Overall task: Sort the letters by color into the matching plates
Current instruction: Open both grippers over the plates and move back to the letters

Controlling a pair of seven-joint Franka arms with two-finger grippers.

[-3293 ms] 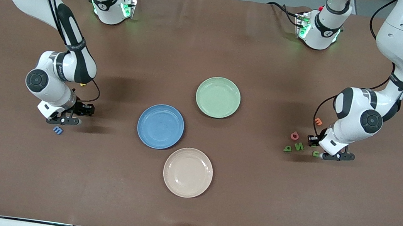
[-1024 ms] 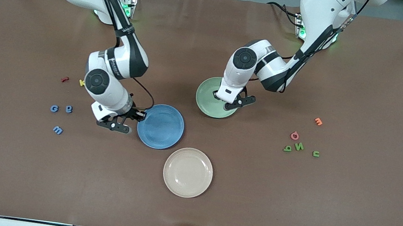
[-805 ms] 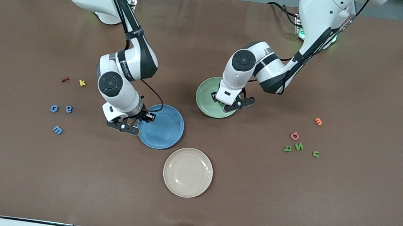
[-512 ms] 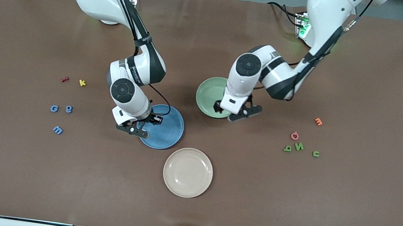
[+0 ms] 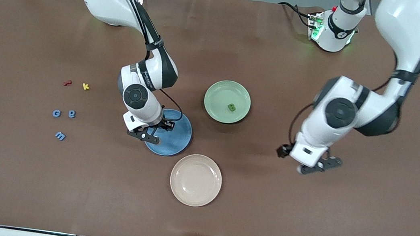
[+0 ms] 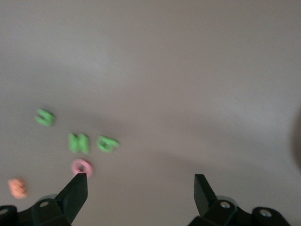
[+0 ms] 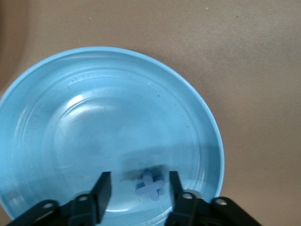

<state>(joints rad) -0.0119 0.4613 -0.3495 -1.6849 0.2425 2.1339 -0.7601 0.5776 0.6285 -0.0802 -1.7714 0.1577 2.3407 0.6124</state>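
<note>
The blue plate (image 5: 176,133) lies mid-table, the pale green plate (image 5: 219,94) farther from the front camera. A dark green letter (image 5: 231,107) lies in the green plate. My right gripper (image 5: 146,135) is open over the blue plate (image 7: 94,117). A blue x-shaped letter (image 7: 150,184) lies in that plate between my right gripper's (image 7: 139,188) fingers and touches neither. My left gripper (image 5: 316,166) is open and empty above the table. Three green letters (image 6: 79,142) show ahead of it in the left wrist view (image 6: 139,190). Three blue letters (image 5: 60,136) lie toward the right arm's end.
A beige plate (image 5: 195,180) lies nearer the front camera than the blue plate. A red letter (image 5: 67,83) and a yellow letter (image 5: 85,86) lie near the blue letters. A pink letter (image 6: 82,167) and an orange letter (image 6: 18,187) lie by the green ones.
My left gripper left the green plate, where a green letter now lies, and swung toward the left arm's end. My right gripper moved farther over the blue plate; the blue letter lies in it.
</note>
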